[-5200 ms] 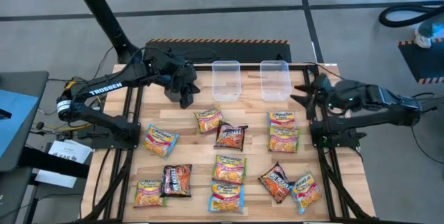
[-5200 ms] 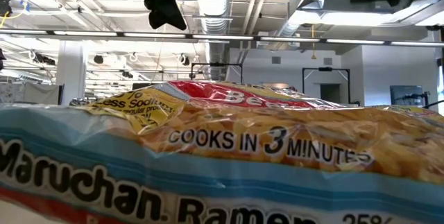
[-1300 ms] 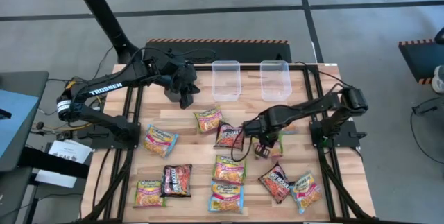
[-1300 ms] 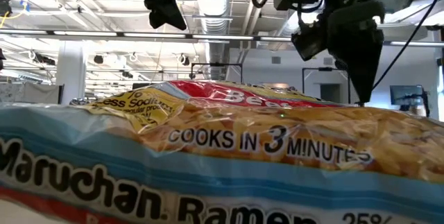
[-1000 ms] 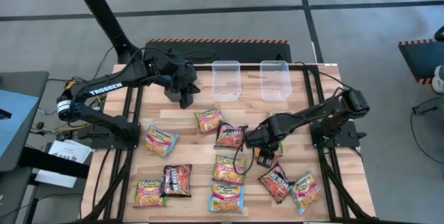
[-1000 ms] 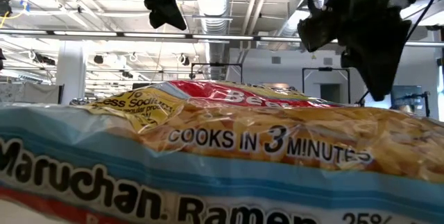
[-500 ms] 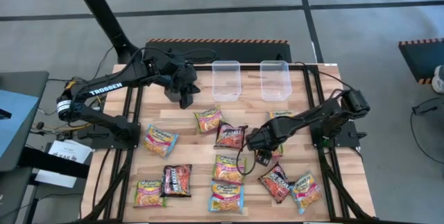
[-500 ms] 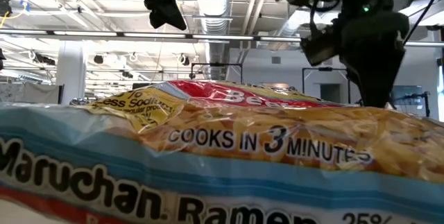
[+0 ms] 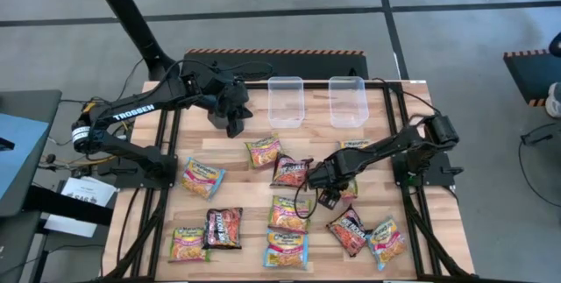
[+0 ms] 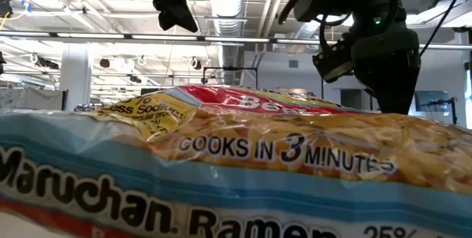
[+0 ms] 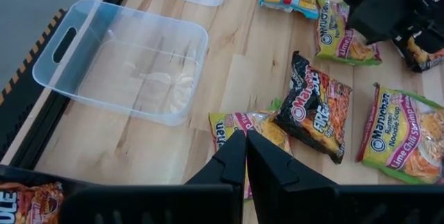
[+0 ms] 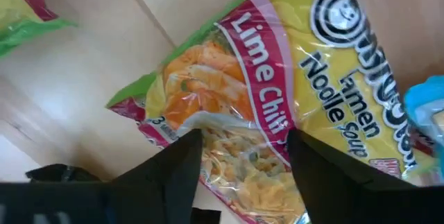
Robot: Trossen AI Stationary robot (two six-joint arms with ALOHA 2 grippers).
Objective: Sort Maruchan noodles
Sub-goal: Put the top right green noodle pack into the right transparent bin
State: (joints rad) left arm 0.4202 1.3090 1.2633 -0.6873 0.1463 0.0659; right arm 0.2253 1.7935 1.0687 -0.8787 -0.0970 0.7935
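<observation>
Right gripper (image 12: 243,156), fingers spread wide, straddles a lime chili noodle packet (image 12: 277,106) lying between them; left gripper (image 11: 245,156) hangs clenched, holding nothing.

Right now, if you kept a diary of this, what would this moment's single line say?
right gripper: open, fingers straddling Lime Chili packet | left gripper: shut, parked near clear tubs | tubs: no packets inside
</observation>
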